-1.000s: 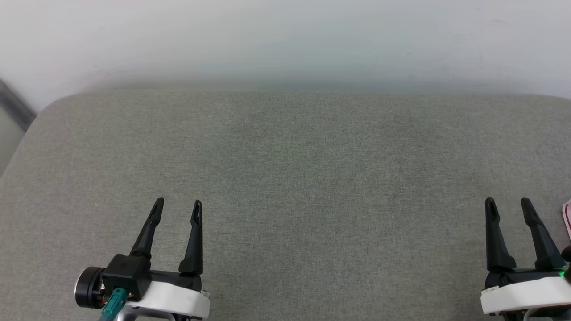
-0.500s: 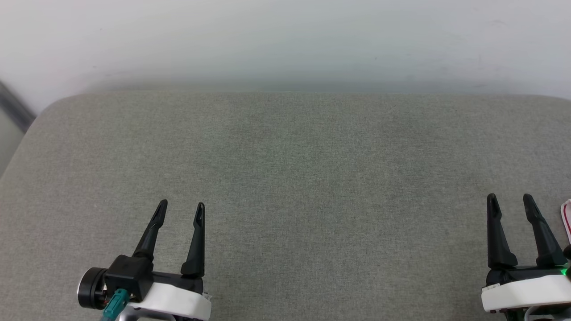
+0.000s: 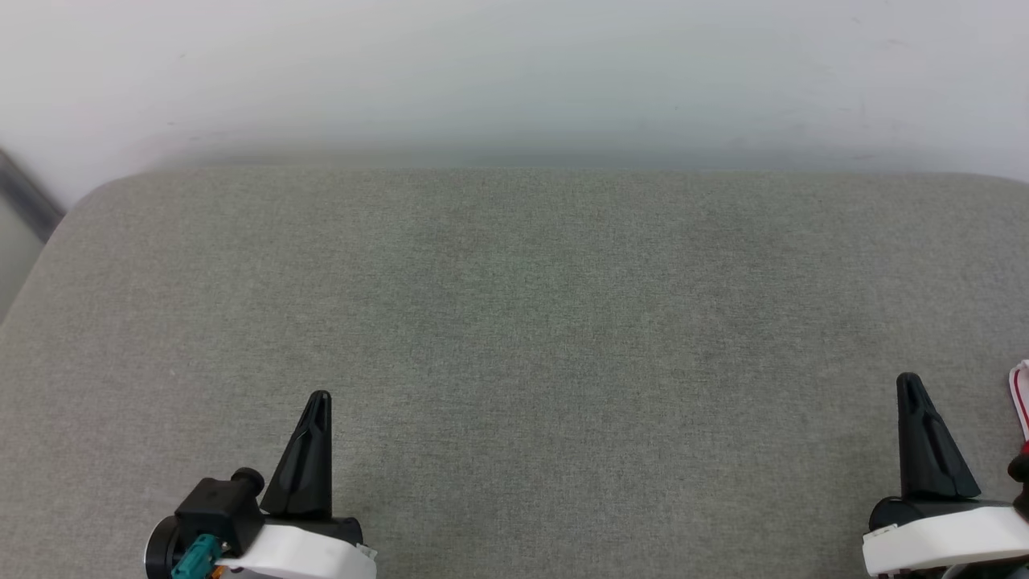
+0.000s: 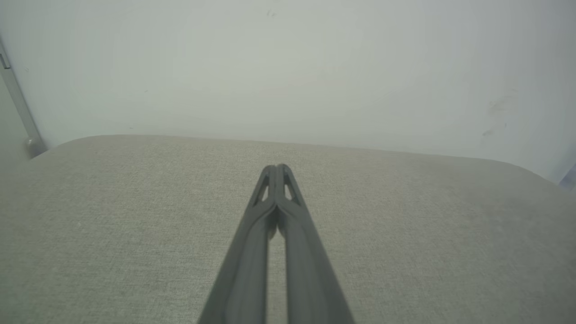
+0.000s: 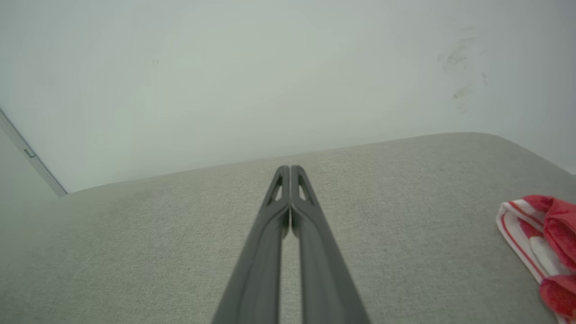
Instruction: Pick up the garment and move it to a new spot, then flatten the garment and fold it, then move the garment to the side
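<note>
the garment (image 5: pixel 540 238) lies bunched up toward the right edge of the grey fabric-covered counter (image 3: pixel 514 305), closer to the near edge than to the far one. what shows of it is crumpled red cloth and a white band with thin red stripes. the lettering and number cannot be made out. in the head view a sliver of its white, red-lined edge (image 3: pixel 1019 394) sits just right of the right pincer (image 3: pixel 908 382), near it but not touching.

the right pincer is pressed together, its two dark fingers meeting along their length with nothing between them, as the right wrist view (image 5: pixel 290 170) shows plainly. it points toward the counter's far edge.

the left pincer (image 3: pixel 319 400) is over the near left part of the counter, well apart from the garment. it too is pressed together and pinches nothing, its tips touching in the left wrist view (image 4: pixel 276 168). it also points at the far edge.

neither pincer touches the fabric surface. a pale wall (image 3: pixel 514 72) rises behind the far edge, whose corners are rounded.
</note>
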